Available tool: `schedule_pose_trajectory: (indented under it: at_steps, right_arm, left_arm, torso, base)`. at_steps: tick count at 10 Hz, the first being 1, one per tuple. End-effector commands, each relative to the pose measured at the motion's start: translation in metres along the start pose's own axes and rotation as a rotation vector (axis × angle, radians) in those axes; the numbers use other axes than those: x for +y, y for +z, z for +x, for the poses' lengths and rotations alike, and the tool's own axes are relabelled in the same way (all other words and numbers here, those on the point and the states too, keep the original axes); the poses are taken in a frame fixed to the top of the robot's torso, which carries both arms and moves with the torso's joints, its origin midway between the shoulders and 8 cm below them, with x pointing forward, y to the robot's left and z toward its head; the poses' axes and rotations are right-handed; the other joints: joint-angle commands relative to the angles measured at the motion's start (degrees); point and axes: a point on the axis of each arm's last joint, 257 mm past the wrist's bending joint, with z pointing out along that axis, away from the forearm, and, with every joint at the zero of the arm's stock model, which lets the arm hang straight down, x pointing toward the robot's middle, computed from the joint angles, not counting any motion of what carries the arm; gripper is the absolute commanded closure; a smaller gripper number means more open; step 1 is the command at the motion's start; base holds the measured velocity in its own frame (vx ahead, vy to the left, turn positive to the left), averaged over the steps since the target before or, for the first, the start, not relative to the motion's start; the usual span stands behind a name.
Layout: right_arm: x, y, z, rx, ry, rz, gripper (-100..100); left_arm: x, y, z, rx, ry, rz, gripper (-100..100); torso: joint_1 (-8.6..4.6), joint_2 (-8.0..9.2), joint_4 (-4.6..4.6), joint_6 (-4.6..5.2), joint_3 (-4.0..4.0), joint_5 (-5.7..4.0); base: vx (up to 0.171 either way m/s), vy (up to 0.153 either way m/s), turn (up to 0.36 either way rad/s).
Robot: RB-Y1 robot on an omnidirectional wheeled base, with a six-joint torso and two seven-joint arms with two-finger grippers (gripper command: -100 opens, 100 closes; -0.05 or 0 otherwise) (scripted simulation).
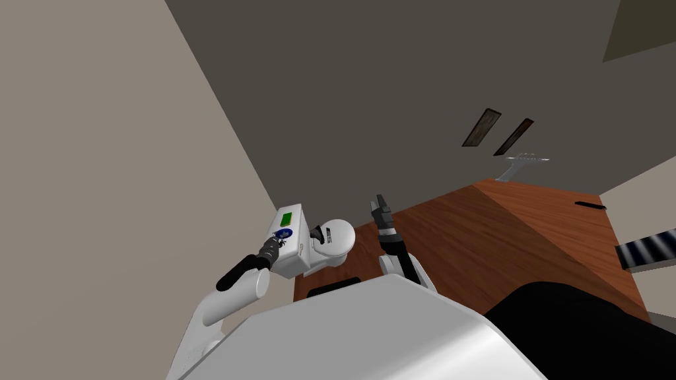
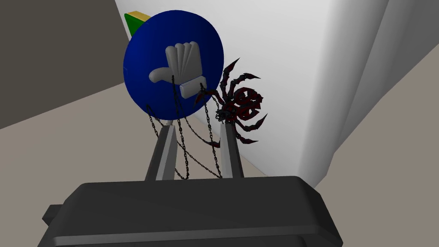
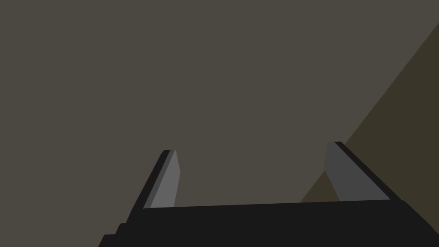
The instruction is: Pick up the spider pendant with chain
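Farthest left, the robot's left tool (image 2: 197, 125) reaches onto the top of a white box (image 1: 290, 260), beside a blue disc (image 2: 171, 64) with a grey thumbs-up badge and a green block (image 1: 286, 219). Its blades are drawn in to a narrow gap, apparently pinching loops of the thin dark chain (image 2: 184, 146) that trail across the disc and back between them. Just to the right, the spider pendant (image 2: 243, 104), black and dark red with spiky curled legs, lies against the white surface, touching one fingertip. It looks light; the chain is limp and likely to slip or snag, while the legs seem thin and fragile, so the body or bunched chain makes the safer hold. Further right, the right tool (image 3: 252, 146) hangs idle above a wooden floor (image 1: 515, 237), blades spread wide.
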Motion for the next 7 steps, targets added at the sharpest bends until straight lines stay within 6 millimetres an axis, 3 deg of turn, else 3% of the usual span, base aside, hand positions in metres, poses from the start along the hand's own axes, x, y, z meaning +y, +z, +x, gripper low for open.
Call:
schedule_pose_trajectory:
  at_steps: [1,3,4,5,7]
  right_arm:
    - [0.000,0.000,0.000,0.000,0.000,0.000,0]
    - [0.000,0.000,0.000,0.000,0.000,0.000,0]
    - [0.000,0.000,0.000,0.000,0.000,0.000,0]
    - [0.000,0.000,0.000,0.000,0.000,0.000,0]
    - [0.000,0.000,0.000,0.000,0.000,0.000,0]
  left_arm:
    - [0.000,0.000,0.000,0.000,0.000,0.000,100]
    - [0.000,0.000,0.000,0.000,0.000,0.000,100]
    - [0.000,0.000,0.000,0.000,0.000,0.000,0]
    - [0.002,-0.009,-0.008,-0.001,0.000,-0.003,100]
    - [0.004,-0.019,-0.015,-0.001,0.001,-0.003,100]
  torso:
    - [0.00,0.00,0.00,0.00,0.00,0.00]
    - [0.02,-0.04,-0.02,0.00,-0.03,0.02]
    - [0.02,-0.04,-0.01,0.00,-0.03,0.01]
    - [0.02,-0.04,-0.01,0.00,-0.03,0.01]
    - [-0.20,-0.01,-0.01,-0.02,-0.01,-0.03]
  base:
    - [0.000,0.000,0.000]
    - [0.000,0.000,0.000]
    - [0.000,0.000,0.000]
    - [0.008,-0.036,-0.011]
    - [0.006,-0.058,0.004]
